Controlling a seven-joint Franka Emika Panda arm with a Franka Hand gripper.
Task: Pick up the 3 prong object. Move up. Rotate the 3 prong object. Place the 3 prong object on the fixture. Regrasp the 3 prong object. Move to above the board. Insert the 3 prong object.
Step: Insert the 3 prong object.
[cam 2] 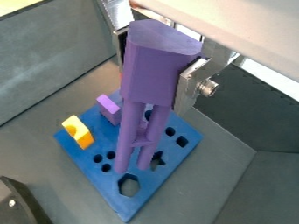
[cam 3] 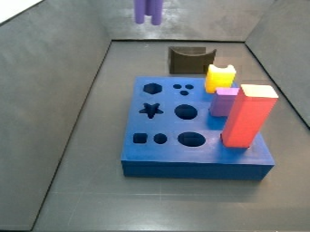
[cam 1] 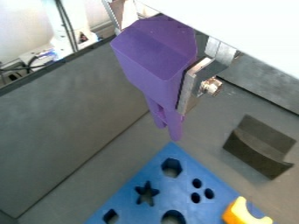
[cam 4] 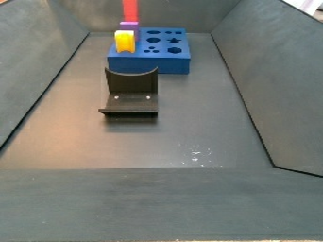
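Closest to the wrist cameras is the slim purple ridged bar, the 3 prong object [cam 2: 149, 96], hanging upright with its prongs pointing down. It is clamped by the pincer [cam 2: 163, 72], one flat silver finger [cam 2: 194, 77] showing pressed against its side; the opposite finger is hidden behind the bar. In a side view only the bar's lower tips [cam 3: 149, 10] show at the upper edge of the frame, so the pincer is high, well clear of everything below.

Beneath it, on the grey bench [cam 4: 190, 142], lies the thick blue square board [cam 3: 182, 136] with its shaped holes. A yellow block [cam 3: 220, 76], a small lilac block [cam 3: 226, 100] and a tall red block [cam 3: 248, 116] stand along one side of it. The dark notched fixture [cam 3: 189, 60] sits just beyond the board, bare.

By the look of it the regrasp is done and the step in hand is moving over the board. The three small round holes [cam 3: 183, 88] are the likely target. To do it well, travel level at this height, centre the prongs over those dots, check that the bar's turn matches their pattern, and keep it vertical; only then lower slowly, staying clear of the yellow block nearby.
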